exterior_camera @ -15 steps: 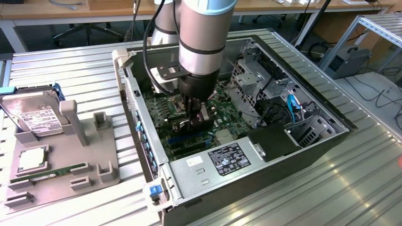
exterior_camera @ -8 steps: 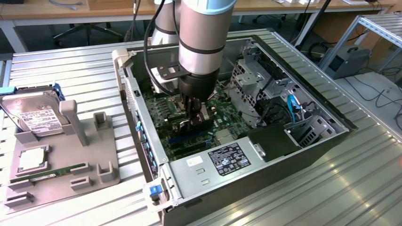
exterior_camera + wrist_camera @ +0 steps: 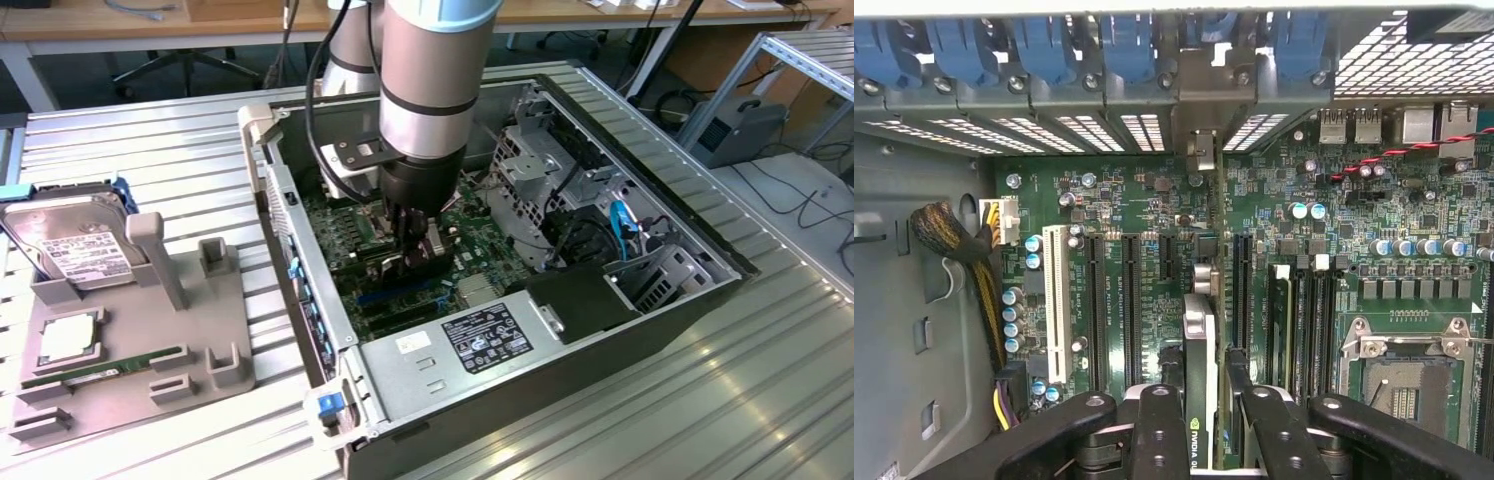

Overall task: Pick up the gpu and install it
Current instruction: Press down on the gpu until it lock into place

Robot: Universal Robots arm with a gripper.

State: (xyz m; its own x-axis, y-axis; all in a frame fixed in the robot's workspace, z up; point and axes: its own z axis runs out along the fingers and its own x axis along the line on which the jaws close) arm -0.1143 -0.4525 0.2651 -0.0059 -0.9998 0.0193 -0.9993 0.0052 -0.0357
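My jaws clamp the gpu (image 3: 1200, 370) edge-on, its long axis parallel to the motherboard (image 3: 1154, 210) slots, hovering just above the board inside the case (image 3: 667, 300).

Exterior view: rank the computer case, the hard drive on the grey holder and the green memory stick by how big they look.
1. Computer case
2. Hard drive
3. Memory stick
The gaps are wide enough that camera nearness does not change the order.

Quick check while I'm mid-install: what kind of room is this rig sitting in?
Likely a robotics lab or workshop. An open PC case lies on a ribbed aluminium table, a grey fixture holds a hard drive, and wooden desks stand behind. The gripper holds the gpu above the motherboard.
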